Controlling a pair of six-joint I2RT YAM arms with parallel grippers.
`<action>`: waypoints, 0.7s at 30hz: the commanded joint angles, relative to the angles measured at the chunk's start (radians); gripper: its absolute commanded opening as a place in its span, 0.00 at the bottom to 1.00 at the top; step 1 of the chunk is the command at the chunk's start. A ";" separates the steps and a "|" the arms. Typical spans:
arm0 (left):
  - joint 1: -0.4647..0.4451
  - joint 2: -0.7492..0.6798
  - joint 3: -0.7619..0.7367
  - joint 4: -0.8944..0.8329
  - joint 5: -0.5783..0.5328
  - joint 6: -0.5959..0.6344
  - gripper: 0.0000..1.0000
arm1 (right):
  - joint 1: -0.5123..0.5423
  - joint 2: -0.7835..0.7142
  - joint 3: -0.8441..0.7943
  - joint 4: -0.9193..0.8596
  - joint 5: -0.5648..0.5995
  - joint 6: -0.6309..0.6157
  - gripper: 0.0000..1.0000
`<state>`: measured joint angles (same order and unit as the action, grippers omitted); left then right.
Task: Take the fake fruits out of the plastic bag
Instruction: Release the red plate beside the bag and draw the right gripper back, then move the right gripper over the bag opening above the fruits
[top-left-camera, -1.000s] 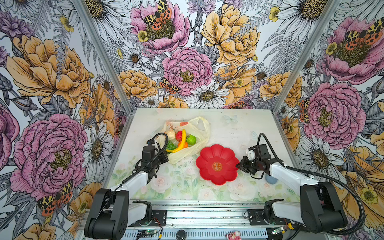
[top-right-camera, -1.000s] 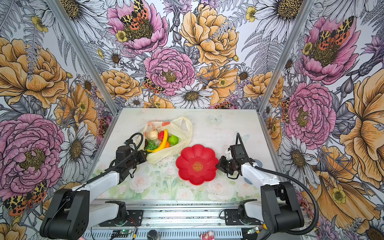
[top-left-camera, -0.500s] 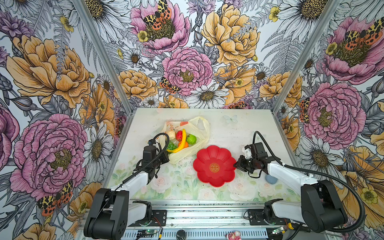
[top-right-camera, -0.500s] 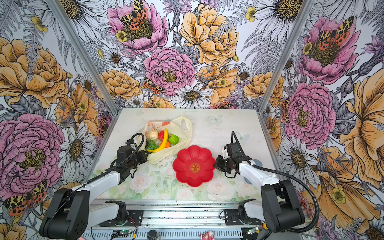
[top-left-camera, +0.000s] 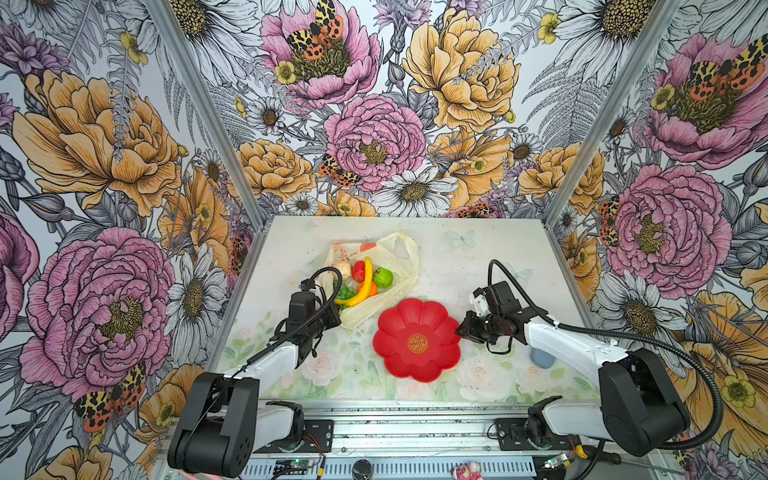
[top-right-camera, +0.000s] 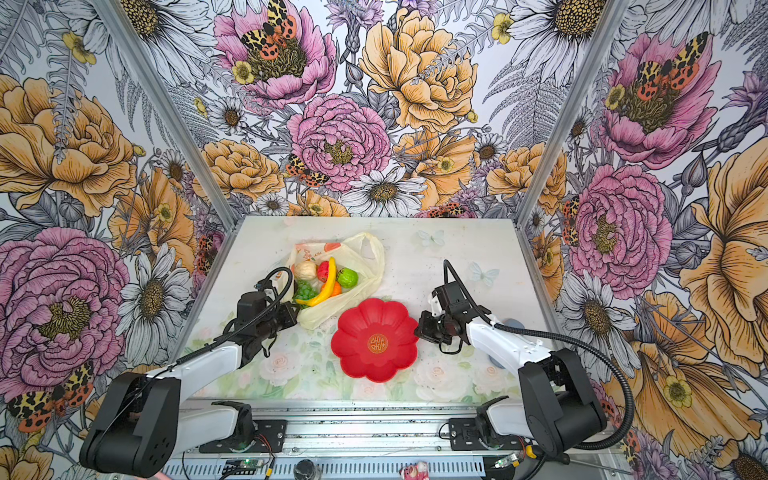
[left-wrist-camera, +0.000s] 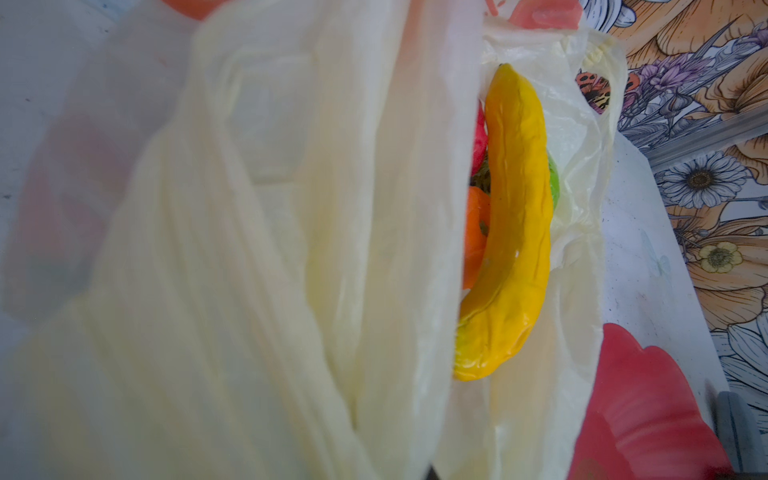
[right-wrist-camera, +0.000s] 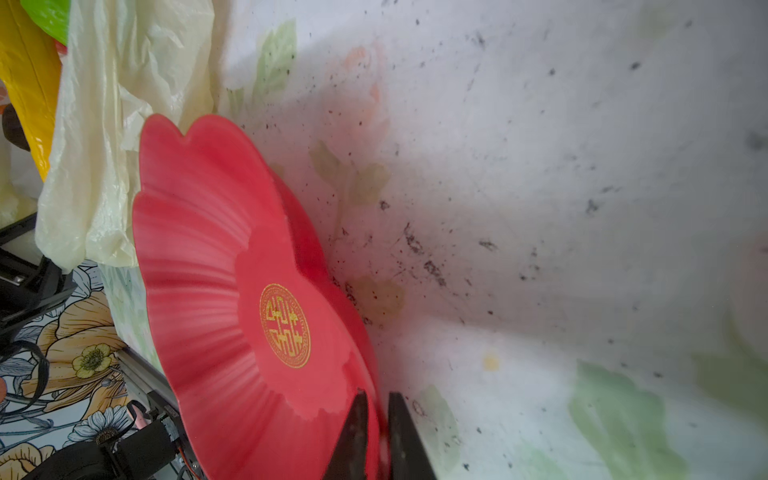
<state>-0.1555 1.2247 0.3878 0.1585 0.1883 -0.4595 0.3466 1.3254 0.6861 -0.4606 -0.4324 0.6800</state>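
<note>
Fruits (top-left-camera: 365, 282), banana (top-left-camera: 362, 286) on top, lie in the bag (top-left-camera: 401, 266), open at the table's (top-left-camera: 478, 257) back left. Left gripper (top-left-camera: 336, 319), fingers hidden, is closed on the bag's near edge. Right gripper's (right-wrist-camera: 377, 395) narrow fingers (right-wrist-camera: 353, 440) pinch the red plate's (top-left-camera: 415, 324) rim, on the side away from the bag.

Bright even light, soft shadows, top views sharp but bent at edges, plastic bag (left-wrist-camera: 249, 249) blurred close in left wrist view
</note>
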 joint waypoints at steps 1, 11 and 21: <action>-0.016 0.007 0.026 0.015 -0.007 0.032 0.11 | 0.003 0.012 0.062 -0.035 0.064 -0.034 0.22; -0.025 0.030 0.043 0.018 -0.018 0.035 0.10 | 0.004 -0.089 0.128 -0.084 0.283 -0.025 0.41; -0.095 0.268 0.270 0.073 -0.018 0.049 0.08 | 0.013 -0.023 0.325 -0.081 0.338 -0.033 0.44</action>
<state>-0.2241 1.4471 0.5823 0.1776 0.1802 -0.4408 0.3485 1.2781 0.9710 -0.5400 -0.1421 0.6559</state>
